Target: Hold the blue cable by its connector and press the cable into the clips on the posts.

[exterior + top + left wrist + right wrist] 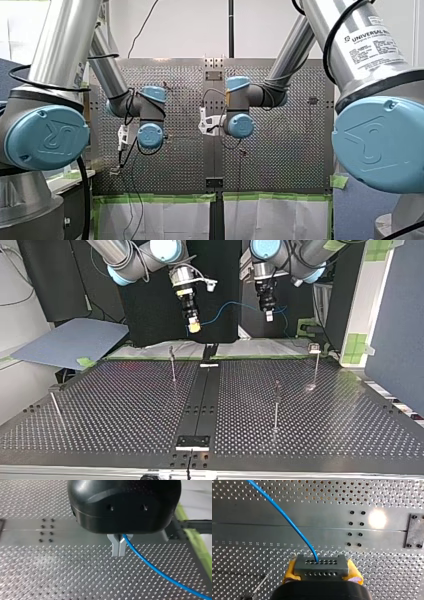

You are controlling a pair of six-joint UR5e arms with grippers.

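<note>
Clamps one grey connector (320, 567) between the two yellow pads (290, 572) of my right gripper (322, 573), narrow and full. Takes the single blue cable (287, 520) into the connector's face, ahead of the pads. Pinches that cable between the two metal fingers (115, 547) of my left gripper (119, 554), pressed together with no gap. Lets the blue line run out beside them over the perforated table (62, 575).

In the top view, hangs both grippers above the table's far edge, well apart, with my left one at three o'clock of my right. Carries the one cable between them in a shallow arch.

Shows four thin posts (276, 405) standing on the table:
- one at seven o'clock of my right gripper
- one at six o'clock of my left gripper
- one between four and five o'clock of my left gripper
- one far off at eight o'clock of my right gripper

Holds the cable above and apart from all four.
</note>
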